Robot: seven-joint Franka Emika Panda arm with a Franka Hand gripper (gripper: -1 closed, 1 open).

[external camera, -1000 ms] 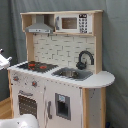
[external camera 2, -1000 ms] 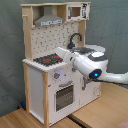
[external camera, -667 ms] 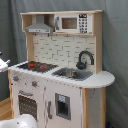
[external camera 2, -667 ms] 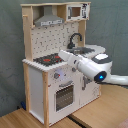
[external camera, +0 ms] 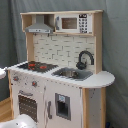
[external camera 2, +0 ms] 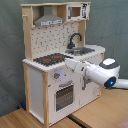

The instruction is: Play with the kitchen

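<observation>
White Panda arm [external camera 2: 97, 74] reaches to kitchen [external camera 2: 55, 60] front below hob [external camera 2: 50, 59], prob. for knobs; tool hidden, can't tell its state.

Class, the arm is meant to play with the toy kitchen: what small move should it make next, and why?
Probably ease the arm a little further toward the kitchen's front edge beside the hob. In the second exterior view its tip sits at that edge, just above the knobs and the oven door, so those are the nearest parts to touch.
</observation>
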